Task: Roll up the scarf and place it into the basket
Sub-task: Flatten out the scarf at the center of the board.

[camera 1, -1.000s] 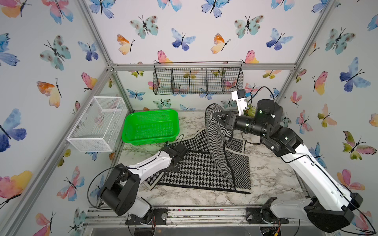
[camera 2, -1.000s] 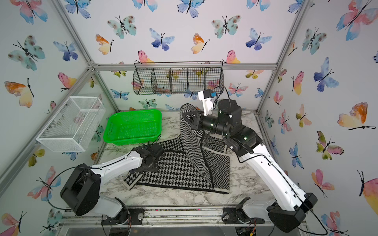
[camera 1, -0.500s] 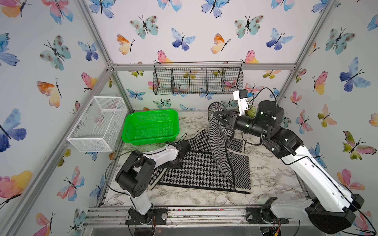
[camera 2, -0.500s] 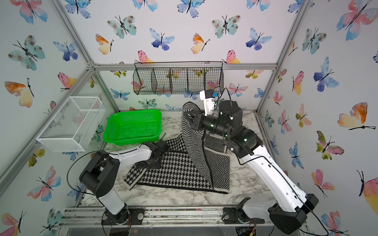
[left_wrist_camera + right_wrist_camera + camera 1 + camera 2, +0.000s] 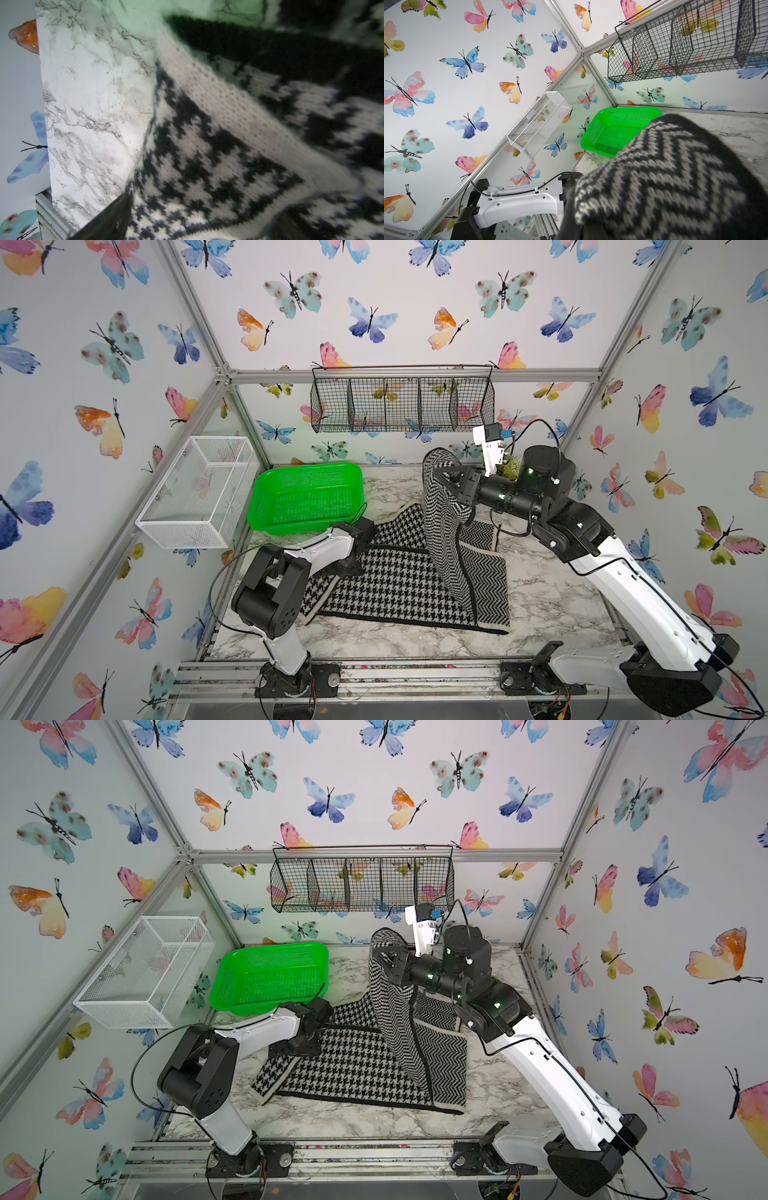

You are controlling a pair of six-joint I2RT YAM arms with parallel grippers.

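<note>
Black-and-white knit, the scarf lies mostly spread on the marble table, not rolled. Its houndstooth side faces the left arm and its chevron side faces the right arm. Both top views show one chevron band of it raised off the table. The right jaws are clenched on the top of this fold, held high near the back of the table, and the band hangs from them down to the flat part. In the right wrist view the lifted knit fills the foreground.

The left jaws sit low at the scarf's houndstooth edge, on the side nearest the basket. The top views hide them under the wrist. The left wrist view shows them spread wide, with the scarf's edge lying on the marble between them and nothing pinched.

The bright green basket stands on the table at the back left corner, just beside the scarf's far tip. All of the scarf is outside it. A white wire-mesh box hangs on the left wall, and a black wire rack hangs on the back wall.
</note>
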